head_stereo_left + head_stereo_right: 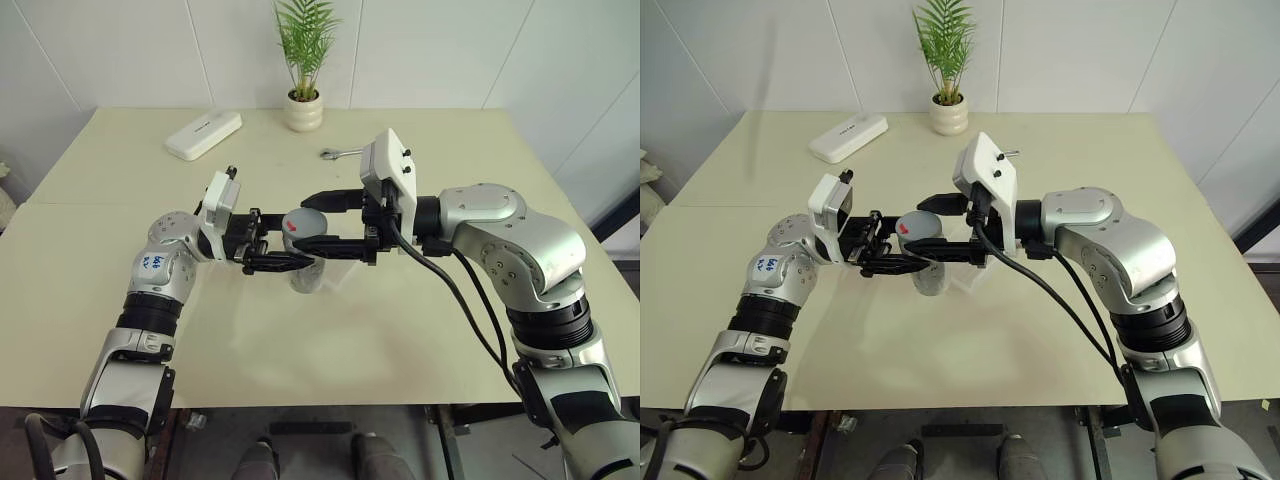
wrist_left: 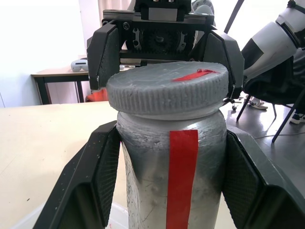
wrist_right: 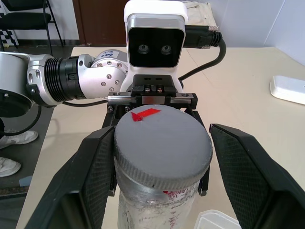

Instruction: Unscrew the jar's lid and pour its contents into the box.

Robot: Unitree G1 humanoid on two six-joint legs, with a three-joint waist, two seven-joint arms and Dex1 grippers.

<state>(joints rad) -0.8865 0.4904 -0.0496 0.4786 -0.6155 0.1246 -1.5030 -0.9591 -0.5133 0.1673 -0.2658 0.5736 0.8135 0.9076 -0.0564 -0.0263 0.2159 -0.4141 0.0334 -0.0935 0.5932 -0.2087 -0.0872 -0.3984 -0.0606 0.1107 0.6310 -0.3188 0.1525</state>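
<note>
Left gripper (image 1: 283, 262) clamped on the jar (image 2: 171, 191), held above mid-table, well clear of every table (image 1: 90, 300) edge. Lid (image 3: 162, 145) still on; right gripper (image 1: 322, 222) closed on it, fingers (image 3: 248, 176) gripping both sides. Clear box (image 3: 217, 220) just below.

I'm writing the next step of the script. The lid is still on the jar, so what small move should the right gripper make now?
Probably twist the lid with the right gripper: its fingers grip the cap from both sides, while the left gripper clamps the jar.

Grey lid (image 3: 162, 145), red mark; jar (image 2: 171, 186) red-striped, seemingly clear.
</note>
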